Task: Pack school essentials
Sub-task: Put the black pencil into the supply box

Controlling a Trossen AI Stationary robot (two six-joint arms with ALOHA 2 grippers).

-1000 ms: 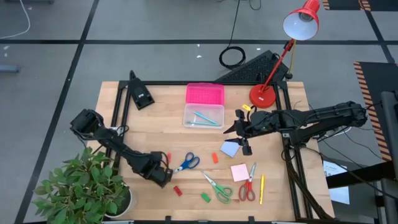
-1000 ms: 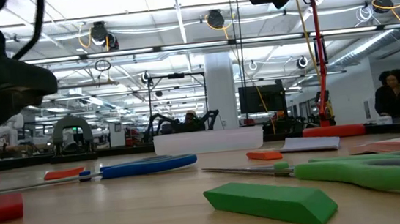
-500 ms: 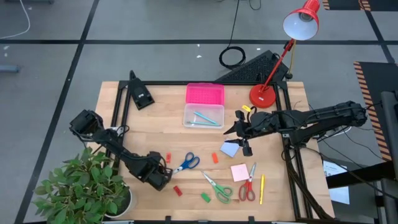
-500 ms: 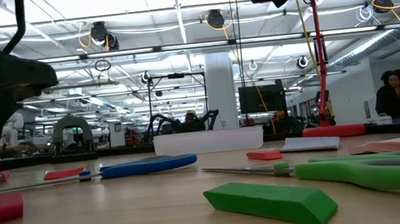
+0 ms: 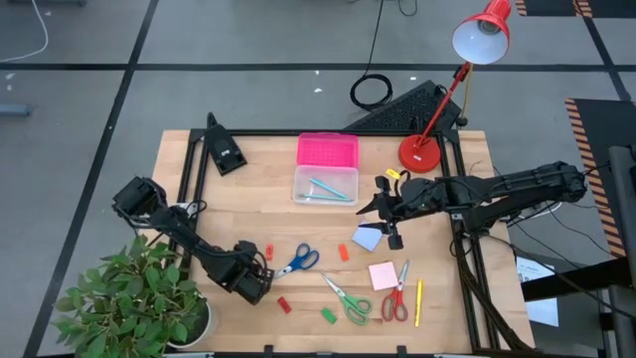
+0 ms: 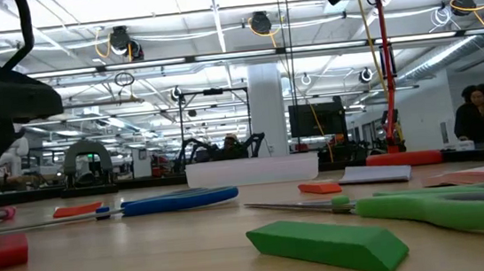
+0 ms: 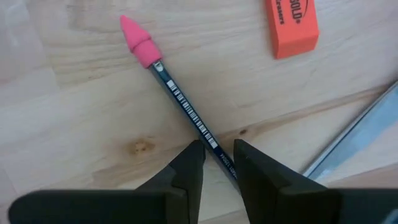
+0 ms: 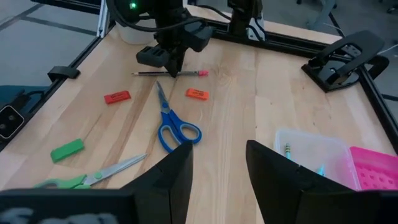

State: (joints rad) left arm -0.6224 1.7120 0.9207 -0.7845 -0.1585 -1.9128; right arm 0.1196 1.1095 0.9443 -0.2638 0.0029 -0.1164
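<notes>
Straddling a thin dark pencil with a pink eraser cap (image 7: 180,106), the left gripper (image 7: 216,163) is seen low at the lower left of the high view (image 5: 250,281), its 2 fingers set narrowly apart with the shaft running between them, not yet clamped. The pencil's long axis is laid diagonally, cap toward the upper left of the wrist picture. An orange rectangular eraser (image 7: 292,26) lies near. The right gripper (image 5: 390,211) is held above the table's middle right, fingers spread and empty, well apart from the pencil.
</notes>
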